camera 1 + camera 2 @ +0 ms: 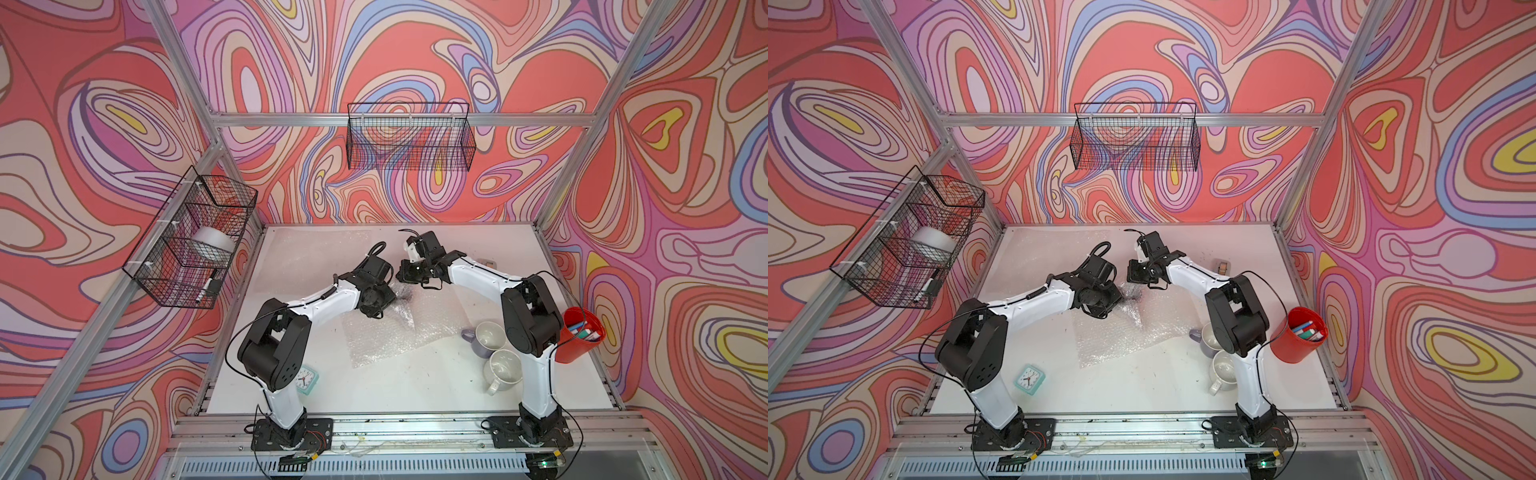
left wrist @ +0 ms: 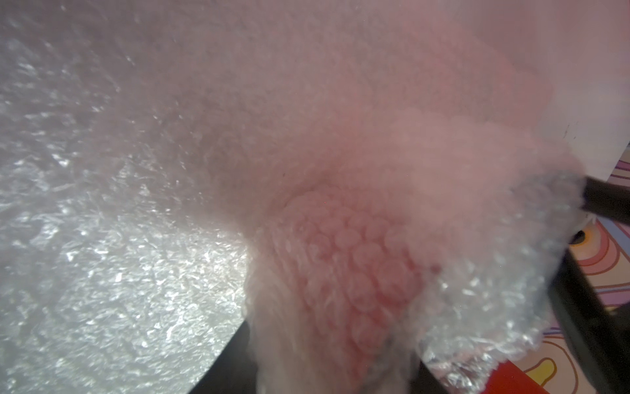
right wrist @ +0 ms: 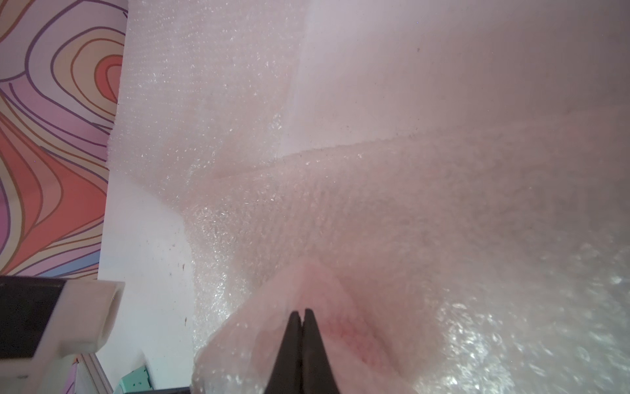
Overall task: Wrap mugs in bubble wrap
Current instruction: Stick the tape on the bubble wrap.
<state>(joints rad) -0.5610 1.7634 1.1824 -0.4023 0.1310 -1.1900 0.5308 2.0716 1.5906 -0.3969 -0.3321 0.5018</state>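
White tabletop [image 1: 415, 382], bubble wrap [image 1: 386, 336], lavender mug [image 1: 488, 337].

Walls [image 1: 124, 104]: swirls of coral, lilac, blue and yellow, left, far and right.
Frame [image 1: 291, 119]: bare aluminium rails along far wall and corners.
Far basket [image 1: 409, 141]: black wire, on the far rail.
Left basket [image 1: 174, 291]: black wire, left wall.
Table [image 1: 415, 386]: white, lightly scuffed.
Light: soft, even.

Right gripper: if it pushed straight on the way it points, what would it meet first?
The bubble wrap, bunched right at its shut tips; the right gripper seems to pinch a fold. A reddish blur just behind suggests more of the wrap, though depth is unclear.
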